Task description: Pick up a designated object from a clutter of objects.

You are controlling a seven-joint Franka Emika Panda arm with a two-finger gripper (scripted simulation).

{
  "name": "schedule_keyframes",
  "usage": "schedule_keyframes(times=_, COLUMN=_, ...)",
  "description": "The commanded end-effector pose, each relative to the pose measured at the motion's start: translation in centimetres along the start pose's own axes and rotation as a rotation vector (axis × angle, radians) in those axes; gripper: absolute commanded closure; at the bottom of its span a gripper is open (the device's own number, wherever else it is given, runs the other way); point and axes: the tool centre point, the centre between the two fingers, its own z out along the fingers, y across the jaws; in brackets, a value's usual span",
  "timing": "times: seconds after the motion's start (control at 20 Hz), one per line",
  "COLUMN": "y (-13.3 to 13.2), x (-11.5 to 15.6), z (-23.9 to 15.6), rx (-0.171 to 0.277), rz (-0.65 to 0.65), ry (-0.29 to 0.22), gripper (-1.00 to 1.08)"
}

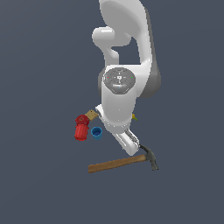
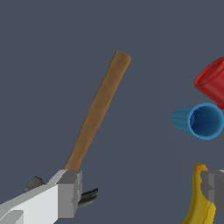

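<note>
The hammer (image 1: pixel 118 163) lies on the dark ground with its brown wooden handle (image 2: pixel 96 113) pointing to the exterior view's left and its dark grey head (image 1: pixel 151 156) to the right. My gripper (image 2: pixel 140 190) is open wide just above the head end. One finger (image 2: pixel 65 194) covers the hammer's neck, with the head and claw showing on either side of it. The other finger (image 2: pixel 214 188) stands by the yellow banana (image 2: pixel 199 199). Nothing is between the fingers. In the exterior view the arm hides most of the gripper (image 1: pixel 134 149).
A blue cup (image 1: pixel 96 132) (image 2: pixel 199 121) stands upright beside the red ribbed piece (image 1: pixel 81 127) (image 2: pixel 212 83). A tan block (image 1: pixel 91 115) sits behind them. Only a sliver of the banana (image 1: pixel 134 117) shows past the arm.
</note>
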Motion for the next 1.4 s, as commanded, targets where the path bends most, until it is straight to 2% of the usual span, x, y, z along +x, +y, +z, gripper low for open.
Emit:
schedule_keyframes(times=0.0, y=-0.6, x=0.0, z=1.1, rx=0.002, rz=0.063, ry=0.001, gripper=-0.92)
schedule_keyframes(times=0.8, y=-4.0, x=-0.2, z=8.0, rx=0.009, rz=0.441, ry=0.008, gripper=-0.92)
schedule_keyframes(times=1.35, y=-4.9, x=-0.5, z=10.6, rx=0.013, rz=0.570, ry=0.012, gripper=-0.92)
